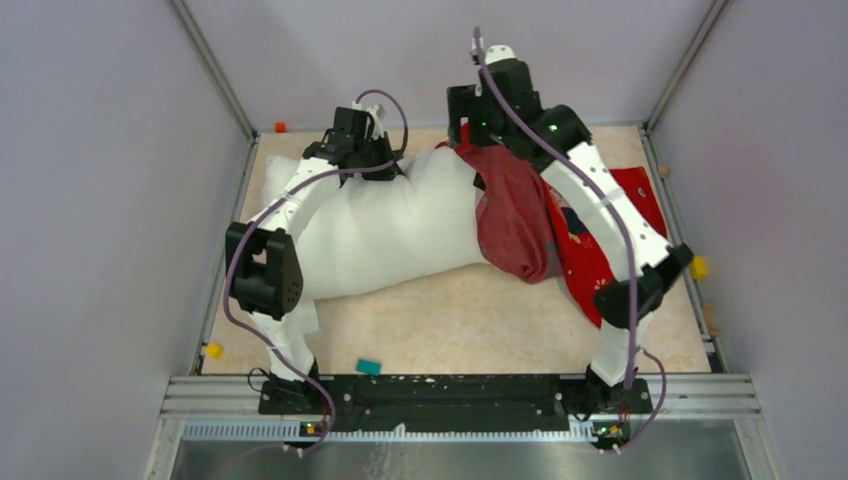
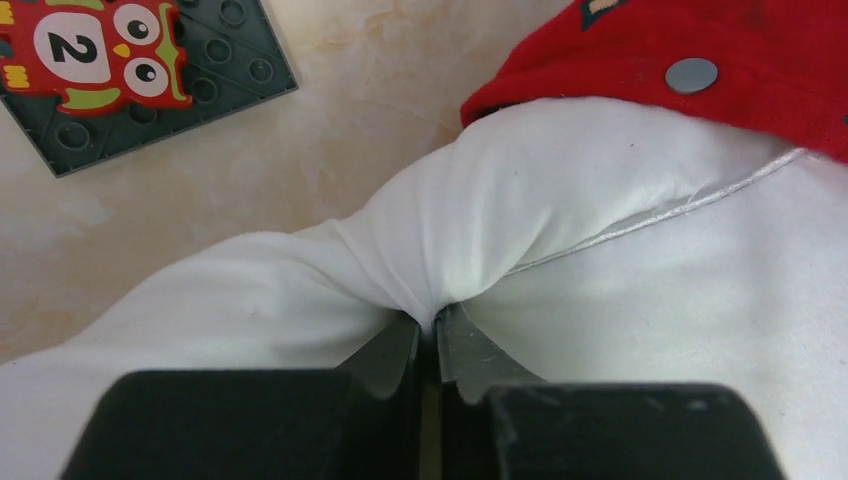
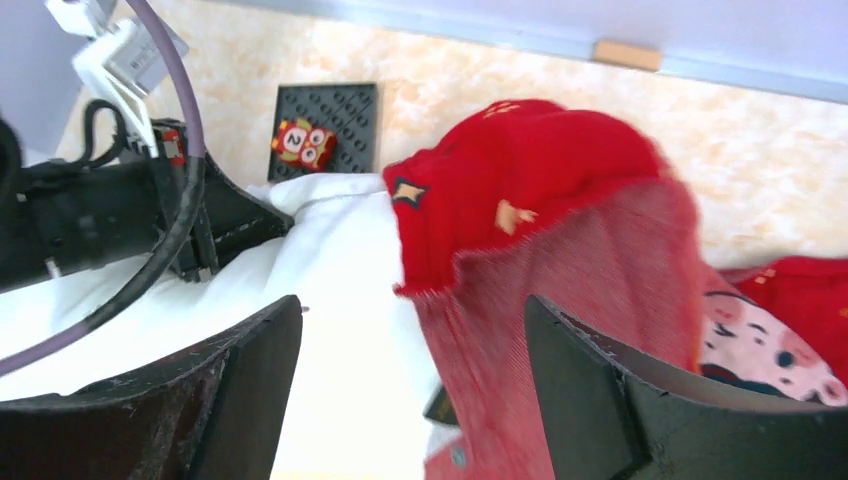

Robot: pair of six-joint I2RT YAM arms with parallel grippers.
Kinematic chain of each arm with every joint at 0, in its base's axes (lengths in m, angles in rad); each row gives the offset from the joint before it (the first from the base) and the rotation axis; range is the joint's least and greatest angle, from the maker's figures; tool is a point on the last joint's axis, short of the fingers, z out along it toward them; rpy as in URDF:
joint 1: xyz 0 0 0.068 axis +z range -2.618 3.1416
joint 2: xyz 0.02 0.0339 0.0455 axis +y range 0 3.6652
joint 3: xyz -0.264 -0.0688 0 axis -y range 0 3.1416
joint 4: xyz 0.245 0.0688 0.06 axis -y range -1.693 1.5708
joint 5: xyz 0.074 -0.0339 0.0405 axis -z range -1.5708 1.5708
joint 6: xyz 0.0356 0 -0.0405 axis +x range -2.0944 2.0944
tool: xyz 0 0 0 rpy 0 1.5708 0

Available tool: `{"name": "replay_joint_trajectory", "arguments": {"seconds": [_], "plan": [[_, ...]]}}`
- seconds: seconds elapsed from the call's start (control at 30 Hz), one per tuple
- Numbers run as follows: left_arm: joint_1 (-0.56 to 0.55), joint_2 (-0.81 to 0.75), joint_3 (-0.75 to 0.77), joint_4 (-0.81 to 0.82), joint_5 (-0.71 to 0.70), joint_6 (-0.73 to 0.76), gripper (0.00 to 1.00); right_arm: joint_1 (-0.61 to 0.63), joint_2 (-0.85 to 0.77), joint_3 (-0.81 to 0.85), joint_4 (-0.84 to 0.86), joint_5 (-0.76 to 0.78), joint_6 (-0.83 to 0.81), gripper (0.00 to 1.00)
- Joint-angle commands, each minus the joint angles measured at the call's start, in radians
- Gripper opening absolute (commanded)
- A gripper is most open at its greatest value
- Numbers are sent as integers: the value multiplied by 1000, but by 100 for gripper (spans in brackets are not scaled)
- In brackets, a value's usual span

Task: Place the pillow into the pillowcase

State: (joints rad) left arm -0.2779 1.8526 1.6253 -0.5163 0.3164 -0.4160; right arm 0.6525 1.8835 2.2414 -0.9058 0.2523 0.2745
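The white pillow (image 1: 390,225) lies across the table's middle and left. Its right end sits in the mouth of the red pillowcase (image 1: 620,230), whose paler inside (image 1: 515,215) is folded back over it. My left gripper (image 1: 385,165) is at the pillow's far edge, shut on a pinch of the pillow's fabric (image 2: 437,320). The pillowcase's rim (image 2: 700,50) shows just beyond it. My right gripper (image 3: 410,300) is open above the far corner of the mouth. The blurred pillowcase edge (image 3: 560,300) lies below its fingers, beside the pillow (image 3: 340,290).
A dark grey baseplate with a red owl tile (image 2: 140,90) lies on the table behind the pillow. Small blocks lie about: orange (image 1: 280,127) at the back left, yellow (image 1: 213,350) and teal (image 1: 369,367) near the front, yellow (image 1: 699,267) at the right. Enclosure walls ring the table.
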Motion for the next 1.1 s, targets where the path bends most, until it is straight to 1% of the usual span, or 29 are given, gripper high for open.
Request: {"name": "replay_joint_trajectory", "arguments": {"seconds": [0.0,0.03,0.07,0.13,0.2,0.23,0.3,0.33,0.37,0.5,0.53,0.57,0.63,0.67,0.73,0.77,0.87,0.97,1.03,1.07], "plan": [[-3,2,-29,-2,-2,11,16,-11,-152,-121,11,109,37,80],[-4,-4,-36,10,5,9,18,-11,-171,-170,12,110,45,80],[-4,-12,-45,20,6,8,22,-11,-189,-229,20,96,57,80],[-4,-30,-55,33,-6,9,43,-4,-239,-371,75,56,79,80],[-4,-57,-55,36,-35,14,58,9,-279,-495,134,41,100,80],[-3,-75,-52,39,-54,15,69,13,-284,-535,159,33,109,80],[-4,-118,-39,41,-91,21,84,18,-274,-584,194,19,122,80],[-2,-140,-30,36,-113,22,93,19,-264,-598,211,15,124,80],[-3,-166,-22,29,-149,22,98,19,-249,-607,234,14,124,80],[-4,-289,-46,8,-270,37,99,18,-161,-574,233,70,124,77],[-4,-325,-65,-4,-300,42,99,18,-146,-563,233,88,123,75],[-4,-360,-94,-13,-349,44,99,16,-131,-550,228,105,124,70],[-4,-437,-179,-21,-409,43,99,16,-110,-514,210,128,129,64],[-4,-474,-234,-19,-430,42,99,17,-103,-500,205,134,129,59],[-4,-554,-344,-13,-436,31,99,19,-93,-465,182,136,132,50],[-4,-576,-402,4,-413,21,99,24,-91,-454,177,137,132,49],[-9,-582,-526,59,-337,-15,99,42,-87,-427,175,131,126,50],[-35,-528,-586,155,-321,-49,99,68,-58,-395,152,130,117,62],[-50,-465,-574,179,-298,-62,99,81,-35,-383,126,138,114,67],[-52,-426,-553,159,-291,-72,97,85,-31,-386,111,148,116,68]]}}
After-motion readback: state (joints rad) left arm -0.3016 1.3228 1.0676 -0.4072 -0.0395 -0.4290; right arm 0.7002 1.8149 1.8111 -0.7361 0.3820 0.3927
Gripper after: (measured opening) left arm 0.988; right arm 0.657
